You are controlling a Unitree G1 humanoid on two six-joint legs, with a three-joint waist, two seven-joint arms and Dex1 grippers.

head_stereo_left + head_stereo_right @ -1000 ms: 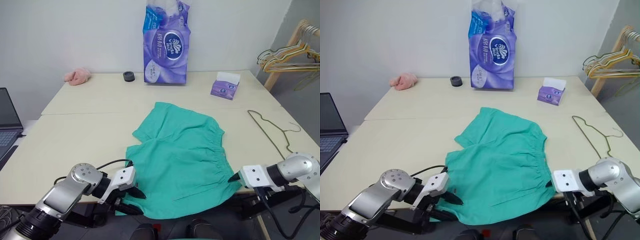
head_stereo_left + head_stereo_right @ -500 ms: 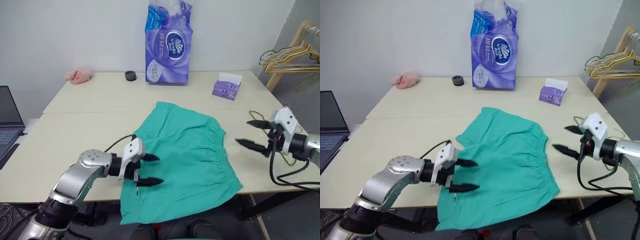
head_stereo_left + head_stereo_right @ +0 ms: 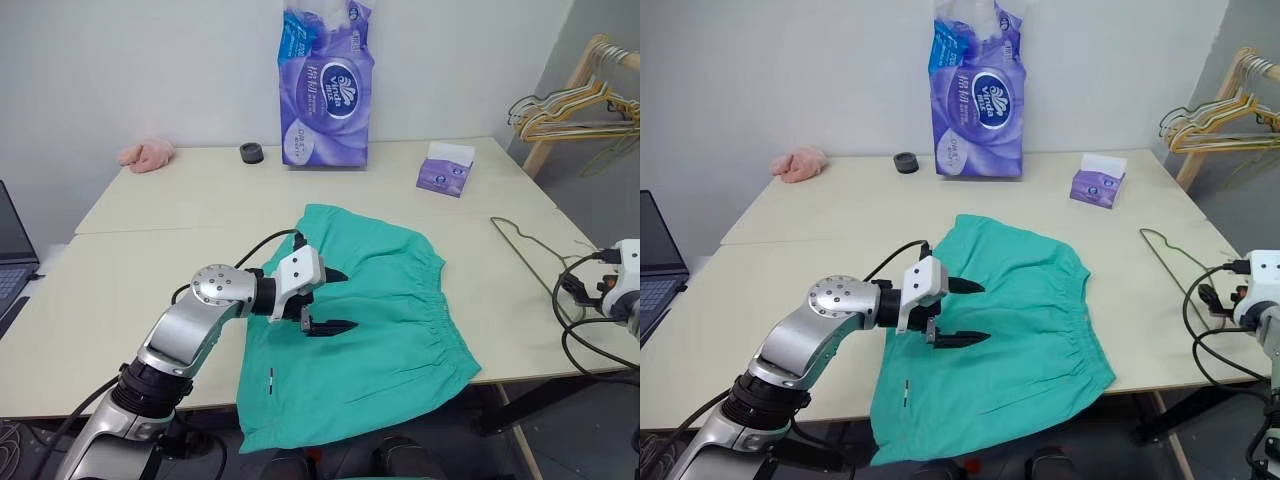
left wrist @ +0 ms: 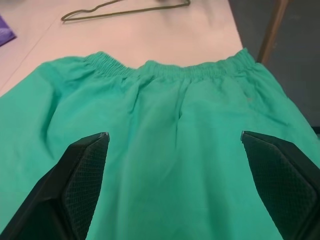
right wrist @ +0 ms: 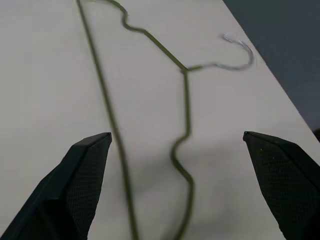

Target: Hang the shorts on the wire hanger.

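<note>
From the left eye view, the shorts (image 3: pixel 365 320) lie spread flat on the counter (image 3: pixel 150 230), their near hem drooping over the front edge. The left gripper (image 3: pixel 322 298) hovers above them with its fingers spread wide and nothing between them, probably lined up to take hold of the fabric. The wire hanger (image 3: pixel 535 262) lies flat on the counter well to the right of the shorts, near the right edge. Farther back stand a purple tissue pack (image 3: pixel 326 85), a small tissue box (image 3: pixel 445 168), a black roll (image 3: pixel 251 152) and a pink cloth (image 3: pixel 146 154); none lies between shorts and hanger. Off the counter, a wooden rack with hangers (image 3: pixel 565 100) stands at right.

The right eye view repeats this layout, with a laptop (image 3: pixel 658 250) at the far left.

In the left wrist view, the fingertips (image 4: pixel 85 167) flank the shorts' middle, the elastic waistband ahead and the hanger beyond it.

In the right wrist view, the right gripper (image 5: pixel 177 187) is wide open and empty over the hanger, apparently positioned to pick up the thin wire, which lies flush on the counter and may be hard to pinch.
</note>
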